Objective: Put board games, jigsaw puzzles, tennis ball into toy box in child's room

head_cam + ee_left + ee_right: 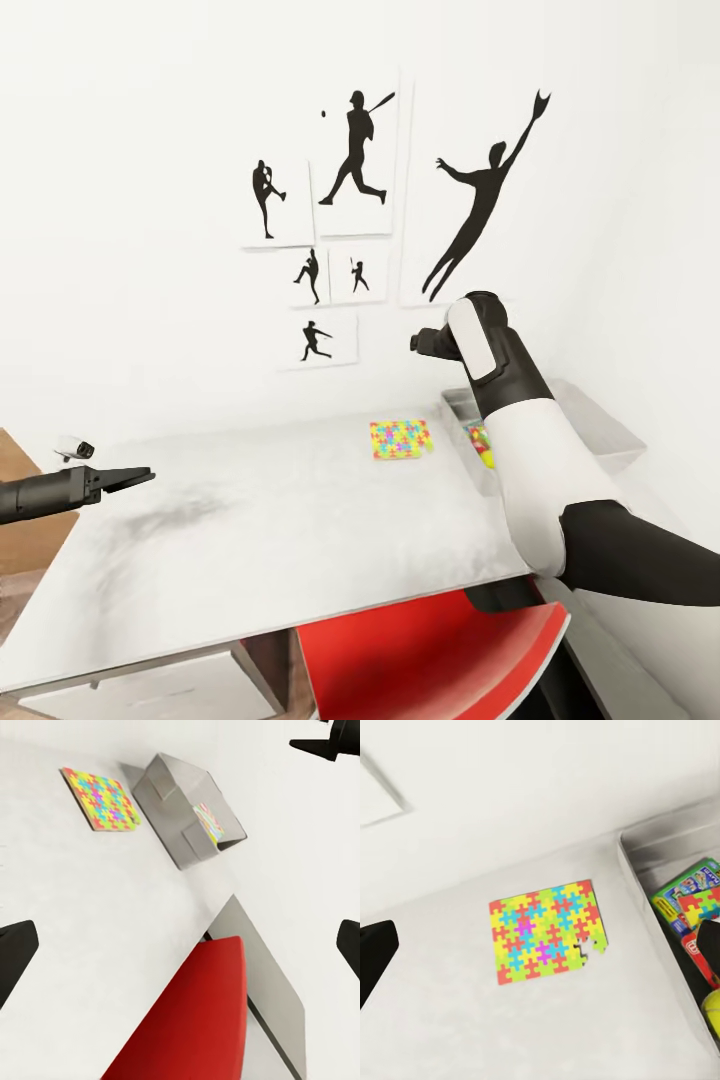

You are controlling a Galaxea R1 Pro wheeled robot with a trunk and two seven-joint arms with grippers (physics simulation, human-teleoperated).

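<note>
A jigsaw puzzle of yellow, pink, blue and green pieces lies flat on the table, just left of the toy box. Inside the grey tray I see board games with bright print and the tennis ball. My right gripper hangs open high above the puzzle, which shows between its dark fingers. My right arm hides part of the tray. My left gripper is open over the table's left end, holding nothing.
A red chair is tucked under the table's near edge. Black athlete posters hang on the white wall behind. A small grey-white part of my left arm shows at the table's far left corner, beside a wooden surface.
</note>
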